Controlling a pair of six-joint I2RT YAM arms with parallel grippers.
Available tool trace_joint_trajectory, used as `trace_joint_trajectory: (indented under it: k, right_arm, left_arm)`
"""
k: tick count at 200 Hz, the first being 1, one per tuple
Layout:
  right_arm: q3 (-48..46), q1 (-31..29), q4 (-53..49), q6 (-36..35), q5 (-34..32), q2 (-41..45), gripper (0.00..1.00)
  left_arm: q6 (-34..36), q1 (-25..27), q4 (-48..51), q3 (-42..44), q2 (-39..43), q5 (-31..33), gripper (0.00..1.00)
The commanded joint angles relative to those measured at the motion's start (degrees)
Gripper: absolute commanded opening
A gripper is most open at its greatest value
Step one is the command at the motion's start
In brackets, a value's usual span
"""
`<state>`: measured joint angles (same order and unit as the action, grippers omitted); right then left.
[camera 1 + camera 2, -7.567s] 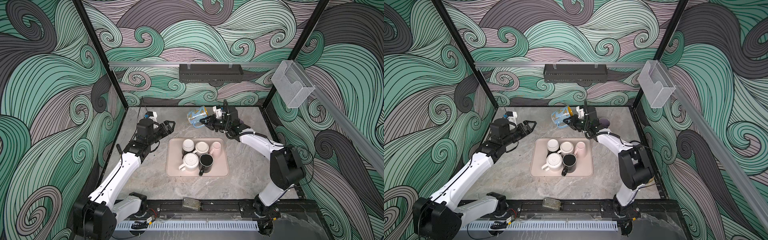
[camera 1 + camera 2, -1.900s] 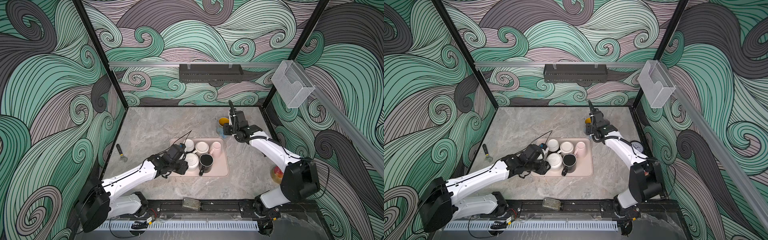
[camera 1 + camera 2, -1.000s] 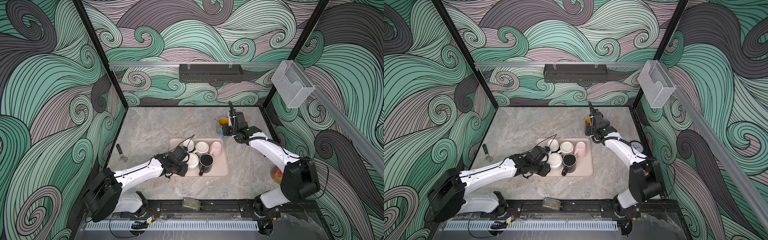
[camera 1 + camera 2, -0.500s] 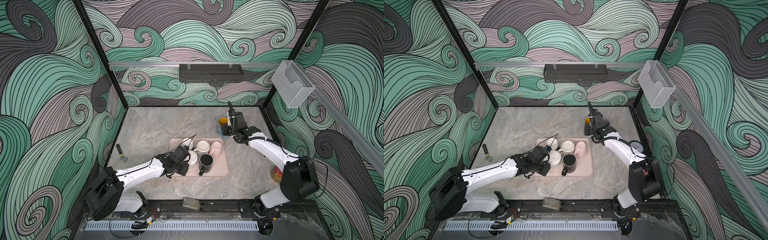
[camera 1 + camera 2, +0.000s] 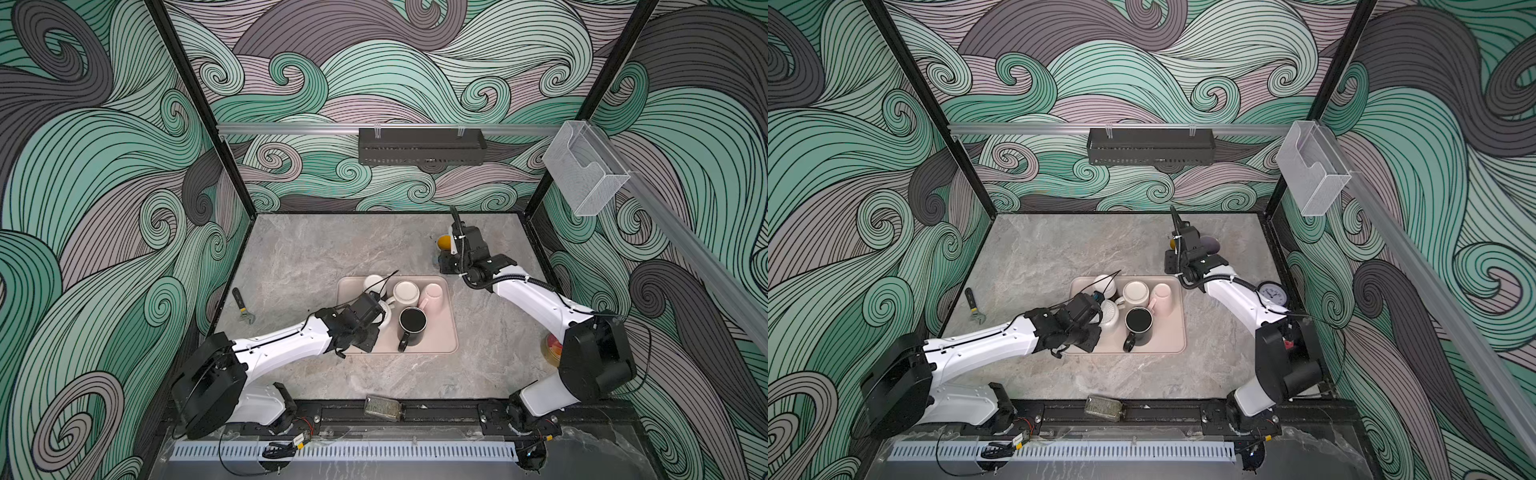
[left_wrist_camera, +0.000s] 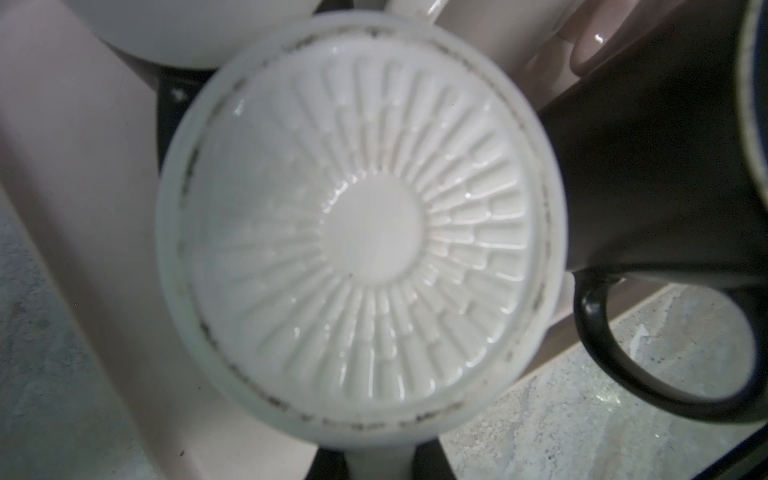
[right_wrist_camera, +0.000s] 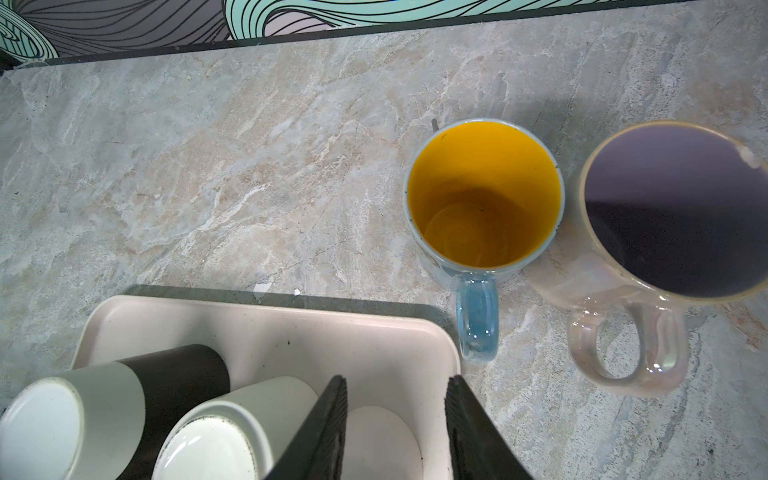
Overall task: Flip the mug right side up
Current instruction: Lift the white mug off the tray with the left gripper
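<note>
Left gripper [image 5: 377, 311] is seen clamped on the handle of the white mug [image 6: 361, 224], which sits base-up in the tray [image 5: 436, 347]; its arm is stretched low across the table [image 5: 311, 257]. Right gripper [image 7: 397, 380] is held parted and empty over the tray's far corner. Five mugs are counted in the tray, and two stand upright beside it: the yellow-lined mug [image 7: 484, 195] and the purple-lined mug [image 7: 673, 208].

Left arm [image 5: 282, 347] stretched low from front left toward centre, wrist angled down. Left gripper [image 5: 381, 311] clamped tight. Right arm [image 5: 536, 299] extended toward back right, elbow low, wrist raised. Right gripper [image 7: 395, 428] pointing down, jaws parted, fingers [image 7: 324, 432] roughly parallel.
</note>
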<state>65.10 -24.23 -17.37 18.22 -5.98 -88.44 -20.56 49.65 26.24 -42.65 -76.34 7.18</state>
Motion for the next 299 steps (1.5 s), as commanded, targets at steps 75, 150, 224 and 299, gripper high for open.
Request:
trace_joint_trajectory:
  k: [75,150,224,299]
  right_arm:
    - [-0.8,-0.6,-1.5,0.3,-0.7,4.6,0.38]
    - [0.5,-0.6,-0.9,1.4,-0.7,6.2,0.4]
    - [1.8,-0.6,-0.8,1.6,0.6,6.2,0.4]
    - [-0.7,-0.9,1.1,3.2,5.5,5.8,0.4]
  left_arm:
    - [4.6,5.4,12.9,-8.8,9.2,5.6,0.0]
    - [11.1,6.1,2.6,-13.2,21.9,12.8,0.0]
    - [18.2,5.9,-4.5,-20.2,18.4,15.7,0.0]
    - [15.0,4.4,-4.2,-19.9,16.0,12.6,0.0]
